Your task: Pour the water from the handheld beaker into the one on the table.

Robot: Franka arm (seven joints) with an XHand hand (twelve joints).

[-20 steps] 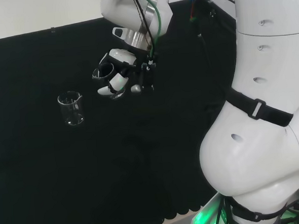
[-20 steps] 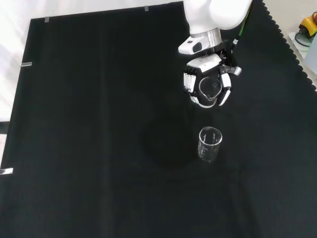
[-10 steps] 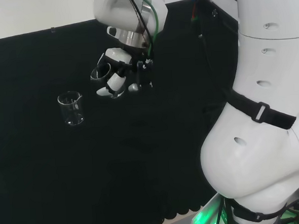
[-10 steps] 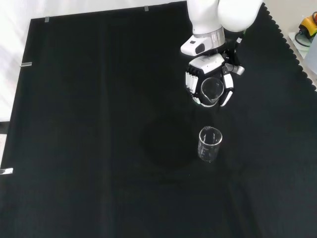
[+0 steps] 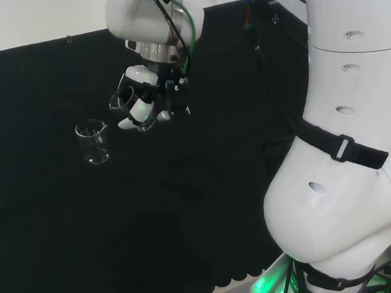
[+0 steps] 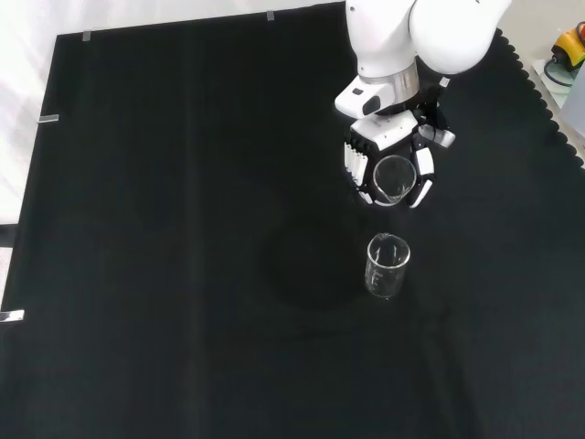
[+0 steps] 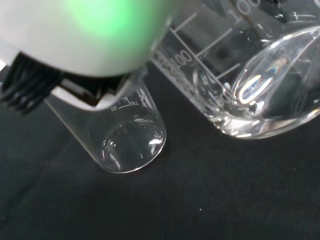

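Fingers [image 6: 417, 187] curled round the handheld beaker [image 6: 393, 178], I hold it tilted, mouth toward the table beaker [image 6: 388, 266], apparently so water falls inside it.

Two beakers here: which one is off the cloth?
The beaker the hand grips, tilted in the air. The other beaker stands upright on the cloth.
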